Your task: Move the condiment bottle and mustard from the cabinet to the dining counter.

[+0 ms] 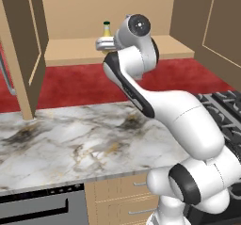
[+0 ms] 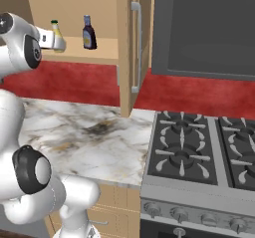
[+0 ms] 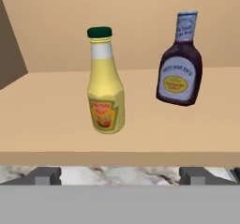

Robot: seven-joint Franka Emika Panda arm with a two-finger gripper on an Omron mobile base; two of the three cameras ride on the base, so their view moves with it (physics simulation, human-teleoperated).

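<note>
Two bottles are standing upright on the inner shelf of the light tan wooden wall cabinet (image 2: 94,53), its doors open. The two-finger gripper (image 3: 120,175) is hovering at the shelf edge, fingers spread wide, seemingly holding nothing. The small yellow green-capped mustard (image 3: 105,82) is standing straight ahead; the dark purple-brown condiment bottle (image 3: 180,61) is standing beyond, to the mustard's right.

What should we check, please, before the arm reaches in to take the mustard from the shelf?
1. Cabinet doors open: ok.
2. Mustard upright on the shelf, ahead of the gripper: ok.
3. Gripper open with nothing between the tips: ok.
4. Gap between the mustard and the condiment bottle: ok, they stand apart.
5. Fingers level with the mustard's body: ok.
6. Room on the dining counter: cannot tell.
</note>
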